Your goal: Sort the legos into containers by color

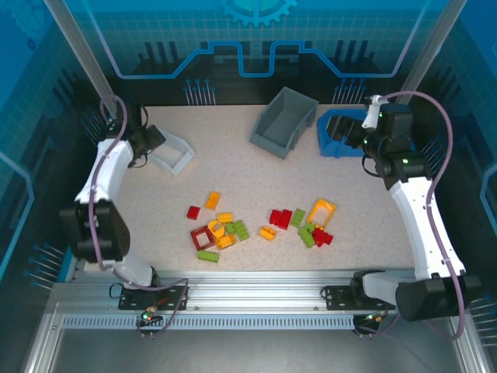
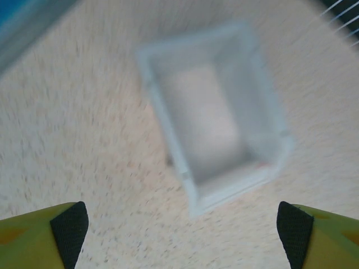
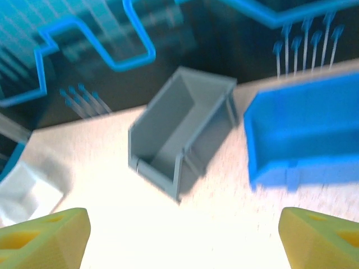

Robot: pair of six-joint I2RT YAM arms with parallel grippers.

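- Left claw (image 2: 182,238): jaws stand wide apart and hold nothing. The white bin (image 2: 213,129) lies just ahead of it and below.
- Right claw (image 3: 185,238): likewise wide and empty. The grey bin (image 3: 168,137) is ahead, the blue bin (image 3: 303,129) ahead to its right.
- Legos (image 1: 281,218): scattered on the bench (image 1: 248,183), well apart from both claws, and none can be seen in a bin.
- Judgement: sorting is not yet begun. You must carry one claw over a single brick and close on it.
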